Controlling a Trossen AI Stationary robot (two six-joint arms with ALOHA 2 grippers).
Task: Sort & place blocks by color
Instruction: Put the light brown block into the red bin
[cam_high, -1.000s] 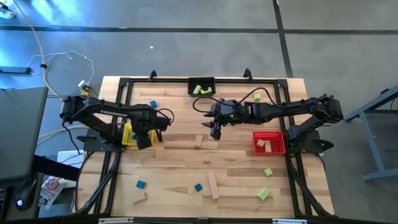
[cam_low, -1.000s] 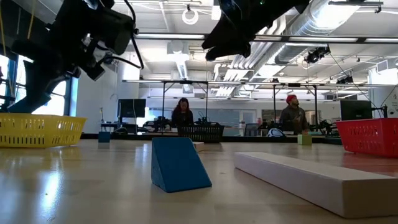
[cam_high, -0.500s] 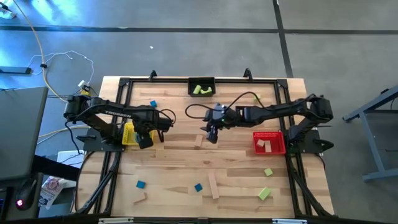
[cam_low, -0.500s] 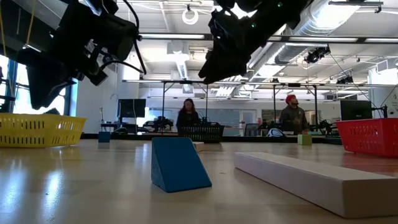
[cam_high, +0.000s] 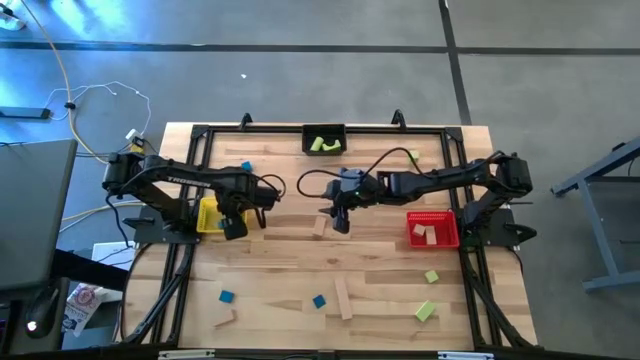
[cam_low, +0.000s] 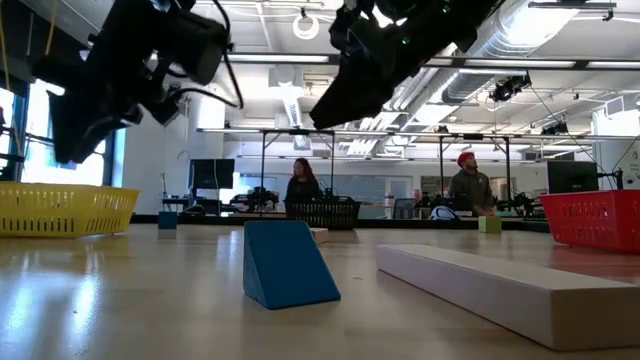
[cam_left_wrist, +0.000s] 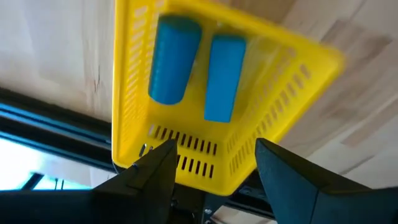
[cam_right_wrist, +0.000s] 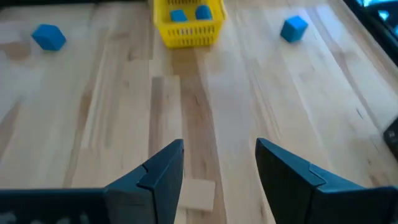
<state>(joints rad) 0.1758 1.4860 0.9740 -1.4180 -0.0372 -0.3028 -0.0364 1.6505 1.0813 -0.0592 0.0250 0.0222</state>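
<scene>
Yellow bin at the desk's left side holds two blue blocks, and the left pincer hangs spread and empty right above them. Over the middle, the right pincer is spread too, empty, above a plain wood block. Other blocks lie scattered: lime ones in the black bin, wood ones in the red bin, more blue, lime and wood pieces on the near boards.
</scene>
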